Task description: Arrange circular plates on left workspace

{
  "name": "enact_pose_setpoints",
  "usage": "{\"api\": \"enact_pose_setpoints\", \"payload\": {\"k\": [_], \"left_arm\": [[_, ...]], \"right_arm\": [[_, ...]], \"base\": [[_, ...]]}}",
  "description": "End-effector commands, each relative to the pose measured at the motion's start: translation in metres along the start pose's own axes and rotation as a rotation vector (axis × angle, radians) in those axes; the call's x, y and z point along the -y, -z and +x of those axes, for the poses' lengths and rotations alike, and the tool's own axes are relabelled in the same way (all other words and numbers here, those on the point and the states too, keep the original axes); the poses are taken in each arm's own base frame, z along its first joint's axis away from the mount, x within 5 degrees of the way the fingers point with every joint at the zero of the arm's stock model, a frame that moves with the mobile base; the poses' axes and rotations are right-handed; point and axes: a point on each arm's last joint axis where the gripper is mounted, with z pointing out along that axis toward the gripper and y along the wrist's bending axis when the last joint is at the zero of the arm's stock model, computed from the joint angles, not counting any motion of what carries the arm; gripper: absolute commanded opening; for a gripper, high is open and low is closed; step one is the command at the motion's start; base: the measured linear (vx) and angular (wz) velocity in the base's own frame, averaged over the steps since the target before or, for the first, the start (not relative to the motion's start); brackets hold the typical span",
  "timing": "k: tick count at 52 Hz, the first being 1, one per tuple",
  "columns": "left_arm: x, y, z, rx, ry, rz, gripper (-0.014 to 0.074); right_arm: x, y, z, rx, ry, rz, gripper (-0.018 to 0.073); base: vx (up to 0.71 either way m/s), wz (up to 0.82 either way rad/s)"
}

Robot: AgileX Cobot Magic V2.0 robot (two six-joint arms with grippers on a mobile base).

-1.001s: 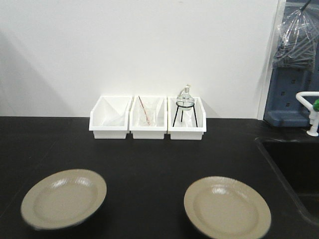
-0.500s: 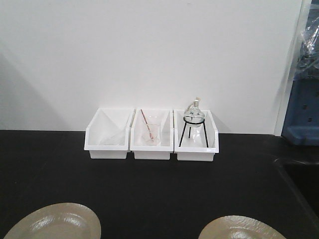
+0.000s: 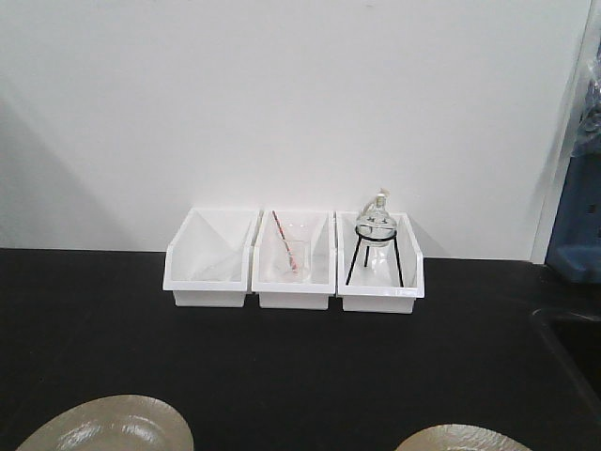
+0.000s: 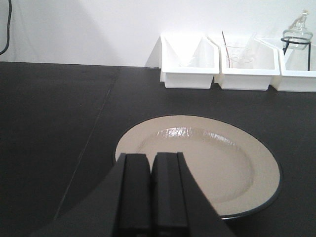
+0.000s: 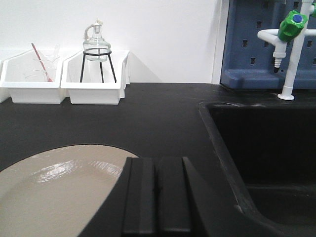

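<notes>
There are two round glossy tan plates, three white rectangular plastic bins, one clear round glass flask, one black wire tripod, one clear glass beaker, one thin red rod, one recessed black sink and one white tap.

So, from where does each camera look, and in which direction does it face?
Front view: raised, facing the wall; bins, left plate and right plate below; no robot parts.
Left wrist: low behind the shut left pincer, facing the left plate.
Right wrist: low behind the shut right pincer, facing the right plate and sink.
All share the bins.
</notes>
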Motion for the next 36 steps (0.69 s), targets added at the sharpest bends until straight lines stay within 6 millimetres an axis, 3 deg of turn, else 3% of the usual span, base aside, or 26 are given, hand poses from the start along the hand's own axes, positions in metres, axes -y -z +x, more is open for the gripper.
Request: {"api": "enact_pose_setpoints", "payload": {"k": [1, 11, 19, 25, 32, 36], "left_arm": [[0.0, 0.0, -0.001, 0.073, 0.01, 0.003, 0.0002], [0.0, 0.001, -0.008, 0.133, 0.006, 0.001, 0.0002], [-0.001, 0.01, -0.041, 0.427, 0.102, 0.007, 0.0002], [-0.003, 0.015, -0.072, 0.465, 0.316, 0.032, 0.0002], [-0.007, -0.011, -0.104, 0.355, 0.525, 0.001, 0.0002], [-0.007, -0.039, -0.128, 0.264, 0.505, -0.027, 0.0002]], "right_arm": [[0.0, 0.0, -0.001, 0.074, 0.014, 0.005, -0.0004], [0.0, 0.0, -0.005, 0.113, 0.013, 0.005, -0.0004], [0.0, 0.002, -0.016, 0.235, 0.002, 0.004, -0.0004], [0.001, 0.009, -0.035, 0.431, -0.031, 0.004, -0.0004], [0.004, 0.013, -0.048, 0.473, -0.163, 0.0, -0.0004], [0.004, 0.015, -0.056, 0.483, -0.183, 0.0, -0.0004]], "base": [[0.0, 0.0], [0.0, 0.0], [0.0, 0.0], [0.0, -0.01], [0.01, -0.03], [0.0, 0.0]]}}
